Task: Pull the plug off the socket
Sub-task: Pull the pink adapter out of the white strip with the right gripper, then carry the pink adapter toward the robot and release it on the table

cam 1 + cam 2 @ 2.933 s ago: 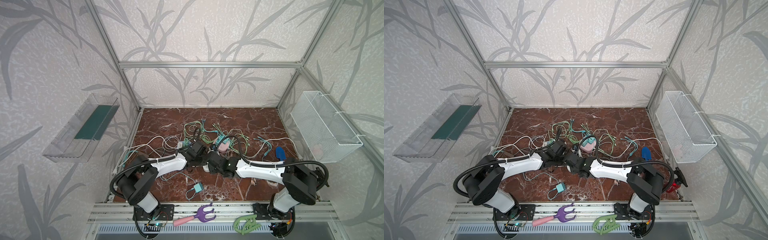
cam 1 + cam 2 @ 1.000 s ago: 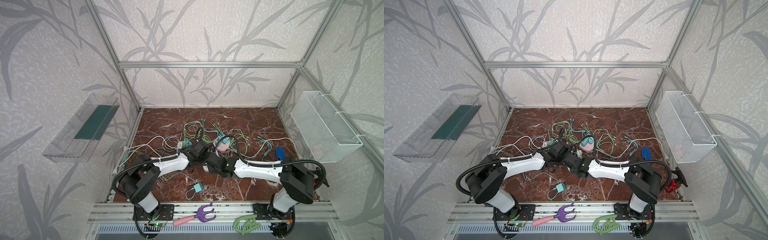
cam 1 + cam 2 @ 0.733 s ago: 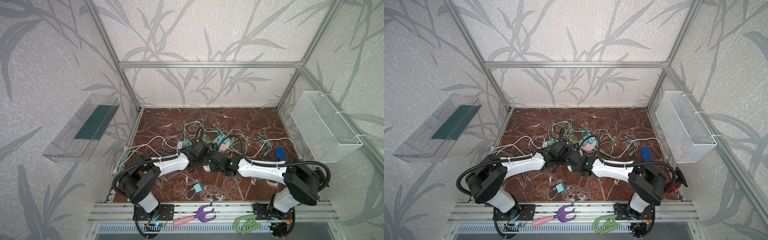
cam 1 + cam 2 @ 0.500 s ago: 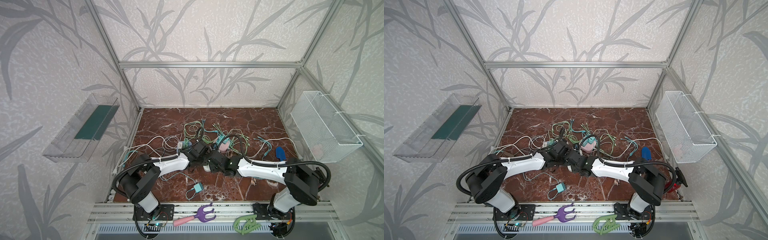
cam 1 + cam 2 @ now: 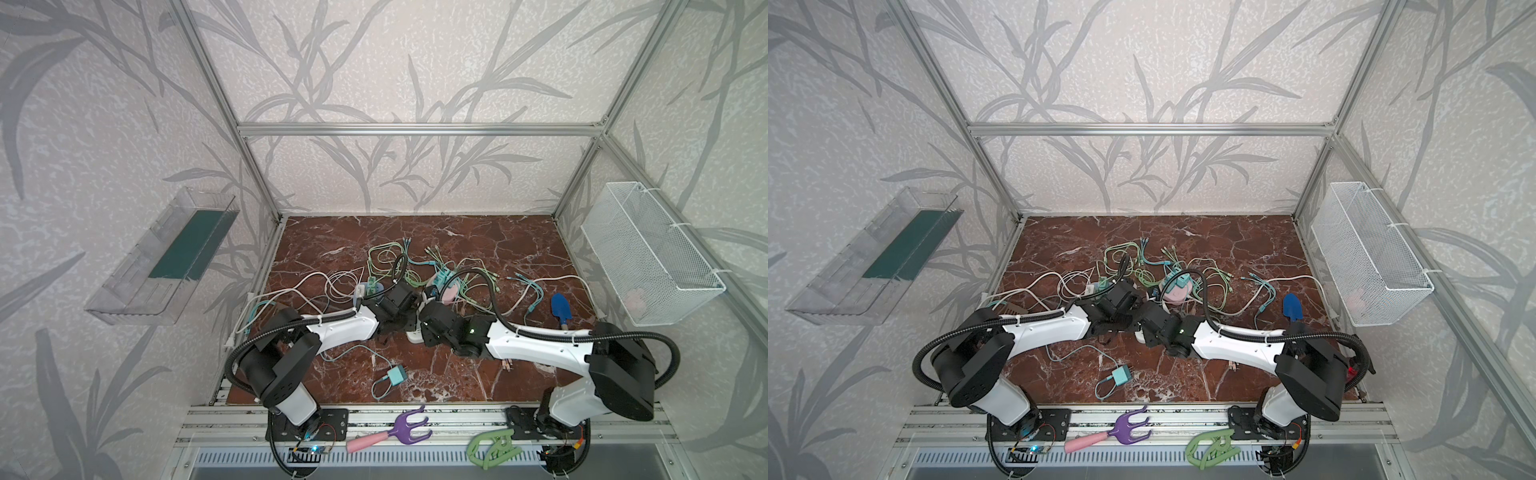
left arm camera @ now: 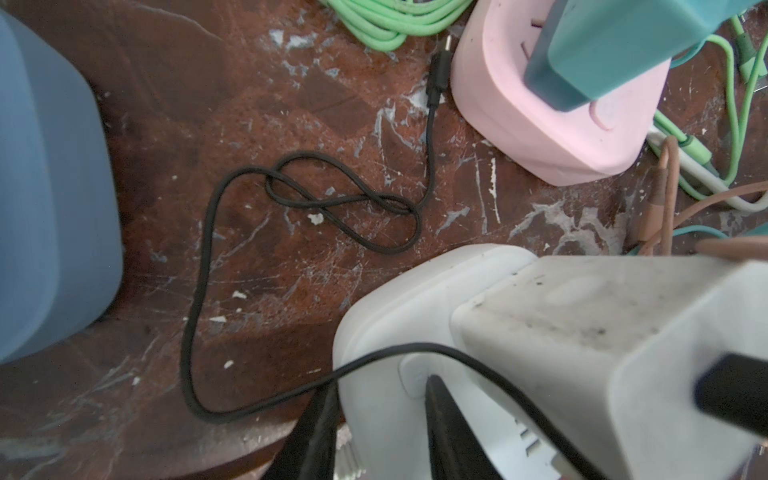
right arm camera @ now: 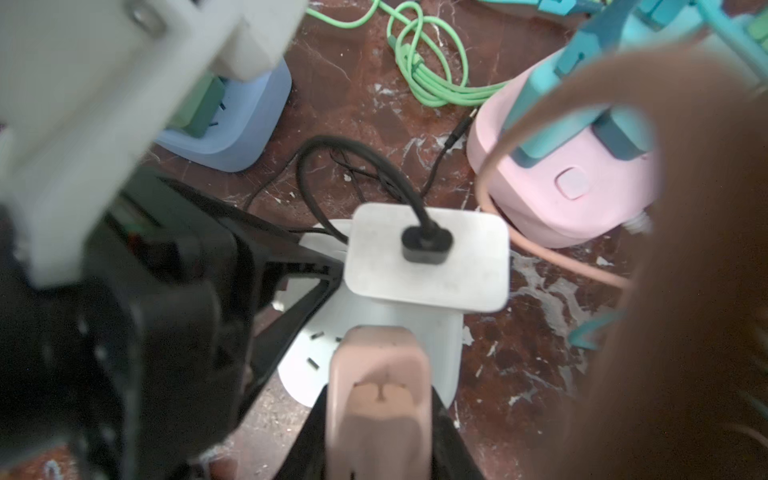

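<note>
Leaf-patterned walls and an aluminium frame close in a red-brown marble tabletop (image 5: 478, 232). Bare marble runs along its far edge, while cables crowd the middle. On the left wall hangs a clear acrylic shelf (image 5: 162, 257). Left of centre a blue socket cube (image 7: 232, 129) sits among white leads, and nearer lies a teal adapter (image 5: 395, 376) with open marble around it. A purple-and-pink hand fork (image 5: 390, 432) rests on the near rail.

The two arms meet mid-table. The left gripper (image 6: 381, 384) is part open, its black fingers pinching the rim of the white socket (image 6: 374, 316), which sits at the table's centre in both top views. A white charger (image 7: 428, 257) with a black cable stands plugged into it. The right gripper (image 7: 380, 399) is clamped tight on the beige plug (image 7: 378, 365), which is at the socket's slotted face. I cannot tell whether its pins are seated.

Just right and farther, a pink socket cube (image 7: 573, 178) carries a teal plug (image 6: 623, 41). A green clip (image 5: 494, 442) lies on the rail, a blue trowel (image 5: 561, 307) near the right edge, and a white wire basket (image 5: 648, 257) hangs on the right wall
</note>
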Controlling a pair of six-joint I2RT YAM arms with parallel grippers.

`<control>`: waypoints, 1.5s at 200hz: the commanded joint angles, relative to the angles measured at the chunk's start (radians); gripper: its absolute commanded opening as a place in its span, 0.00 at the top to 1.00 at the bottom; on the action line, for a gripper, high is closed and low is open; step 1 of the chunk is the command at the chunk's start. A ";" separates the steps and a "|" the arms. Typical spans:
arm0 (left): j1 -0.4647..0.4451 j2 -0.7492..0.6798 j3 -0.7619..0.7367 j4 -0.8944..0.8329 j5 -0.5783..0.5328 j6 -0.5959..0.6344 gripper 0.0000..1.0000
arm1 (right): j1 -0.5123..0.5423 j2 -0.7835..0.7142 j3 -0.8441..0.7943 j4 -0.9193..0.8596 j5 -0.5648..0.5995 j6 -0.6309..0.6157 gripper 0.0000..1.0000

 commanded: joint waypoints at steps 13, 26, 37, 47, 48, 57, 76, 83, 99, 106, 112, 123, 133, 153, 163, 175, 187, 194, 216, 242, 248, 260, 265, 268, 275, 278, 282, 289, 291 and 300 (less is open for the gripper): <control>-0.005 0.027 -0.062 -0.102 -0.017 0.035 0.65 | 0.002 -0.111 -0.109 0.095 -0.035 0.004 0.90; -0.005 0.019 -0.069 -0.092 -0.012 0.037 0.64 | 0.000 -0.139 -0.149 0.123 -0.059 0.042 0.90; -0.005 0.014 -0.069 -0.094 -0.013 0.040 0.65 | -0.001 -0.156 -0.179 0.137 -0.080 0.060 0.90; -0.005 0.009 -0.069 -0.094 -0.015 0.046 0.65 | -0.001 -0.170 -0.203 0.149 -0.096 0.078 0.90; -0.005 0.009 -0.070 -0.094 -0.016 0.047 0.64 | 0.000 -0.172 -0.206 0.151 -0.099 0.079 0.90; -0.005 0.005 -0.071 -0.094 -0.016 0.050 0.65 | -0.001 -0.185 -0.232 0.174 -0.118 0.092 0.90; -0.005 -0.002 -0.074 -0.092 -0.016 0.056 0.65 | -0.001 -0.218 -0.282 0.220 -0.143 0.119 0.90; -0.005 -0.005 -0.075 -0.090 -0.017 0.058 0.65 | -0.002 -0.233 -0.292 0.226 -0.149 0.125 0.90; -0.005 -0.014 -0.083 -0.080 -0.016 0.059 0.65 | -0.001 -0.260 -0.310 0.219 -0.164 0.134 0.89; -0.006 -0.016 -0.084 -0.076 -0.012 0.060 0.65 | -0.002 -0.270 -0.319 0.216 -0.171 0.141 0.89; -0.005 -0.018 -0.086 -0.071 -0.010 0.061 0.64 | -0.001 -0.278 -0.325 0.210 -0.176 0.146 0.89; -0.005 -0.021 -0.087 -0.068 -0.009 0.062 0.64 | -0.002 -0.290 -0.340 0.205 -0.185 0.158 0.88; -0.006 -0.023 -0.089 -0.063 -0.007 0.064 0.65 | -0.001 -0.300 -0.358 0.209 -0.194 0.172 0.88; -0.005 -0.027 -0.092 -0.056 -0.002 0.067 0.65 | -0.006 -0.306 -0.395 0.242 -0.228 0.205 0.88; -0.005 -0.029 -0.093 -0.057 0.000 0.067 0.65 | -0.008 -0.306 -0.409 0.253 -0.243 0.218 0.88; -0.005 -0.030 -0.091 -0.058 0.001 0.068 0.65 | -0.012 -0.306 -0.417 0.251 -0.250 0.227 0.88; -0.005 -0.033 -0.093 -0.059 0.001 0.068 0.65 | -0.012 -0.313 -0.423 0.242 -0.250 0.231 0.88; -0.005 -0.036 -0.095 -0.058 0.001 0.070 0.65 | -0.012 -0.318 -0.427 0.242 -0.253 0.233 0.87; -0.005 -0.043 -0.098 -0.057 0.001 0.070 0.64 | -0.049 -0.331 -0.452 0.255 -0.279 0.249 0.85; -0.005 -0.043 -0.089 -0.072 -0.004 0.072 0.65 | -0.084 -0.336 -0.471 0.225 -0.318 0.262 0.78; -0.005 -0.044 -0.089 -0.072 -0.003 0.073 0.65 | -0.088 -0.337 -0.475 0.220 -0.323 0.264 0.76; -0.005 -0.046 -0.088 -0.074 -0.004 0.075 0.65 | -0.096 -0.344 -0.483 0.214 -0.331 0.269 0.72; -0.005 -0.046 -0.088 -0.072 -0.004 0.075 0.65 | -0.099 -0.347 -0.486 0.211 -0.331 0.272 0.69; -0.005 -0.047 -0.088 -0.072 -0.003 0.075 0.65 | -0.099 -0.349 -0.487 0.210 -0.330 0.275 0.68; -0.005 -0.047 -0.086 -0.072 -0.002 0.075 0.65 | -0.101 -0.355 -0.492 0.210 -0.330 0.280 0.66; -0.005 -0.047 -0.086 -0.073 -0.001 0.075 0.65 | -0.103 -0.357 -0.493 0.210 -0.331 0.281 0.65; -0.005 -0.047 -0.085 -0.074 0.000 0.075 0.65 | -0.104 -0.360 -0.494 0.210 -0.331 0.283 0.64; -0.005 -0.049 -0.085 -0.075 0.000 0.075 0.65 | -0.106 -0.367 -0.497 0.208 -0.331 0.287 0.61; -0.005 -0.049 -0.085 -0.075 0.001 0.075 0.65 | -0.106 -0.368 -0.498 0.206 -0.331 0.286 0.61; -0.005 -0.049 -0.085 -0.075 0.002 0.076 0.65 | -0.107 -0.378 -0.501 0.193 -0.327 0.289 0.58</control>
